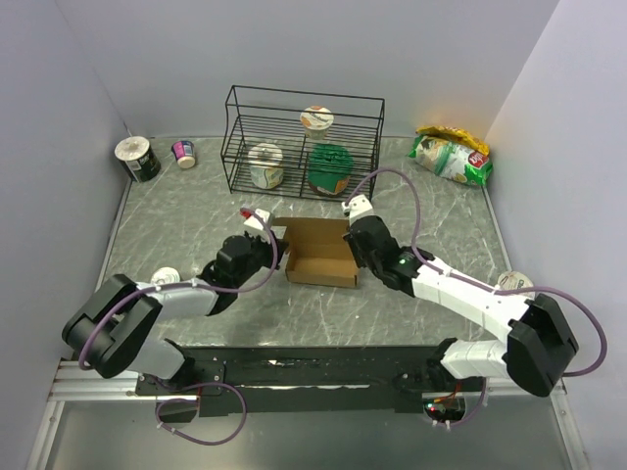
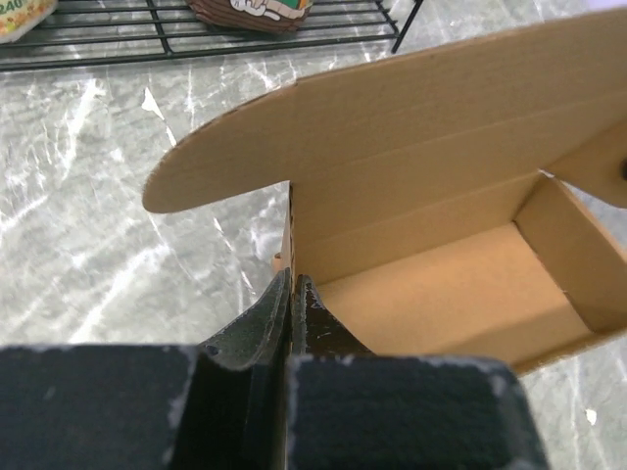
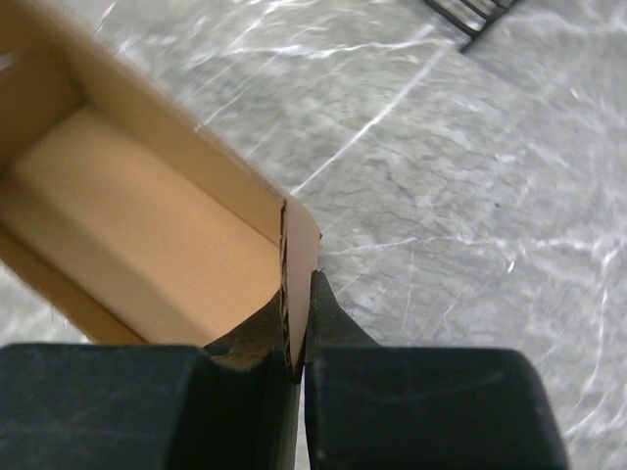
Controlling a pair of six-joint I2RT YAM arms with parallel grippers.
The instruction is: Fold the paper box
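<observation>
Two grippers meet the paper box (image 1: 321, 257) at the middle of the table (image 1: 176, 225) in the top view: the left gripper (image 1: 275, 245) at its left end, the right gripper (image 1: 353, 243) at its right end. The box sits open with its tray formed and its lid (image 1: 315, 231) standing at the far side. A wire rack (image 1: 304, 137) stands farther back.

From the left wrist, the jaws are pressed onto the box's left wall, pinching the thin cardboard edge. The lid rises beyond, a rounded ear sticking out to the left, and the tray floor lies to the right.

From the right wrist, the jaws pinch the right end wall at a corner, with the tray's inside showing on the left.

The cardboard looks light and fairly stiff, but it should bend readily along its creases and slide on the smooth table if pushed from one side only. Wall edges suit a grip, though hard squeezing could dent them. The lid's far edge or its ears seem the sensible hold for closing.
</observation>
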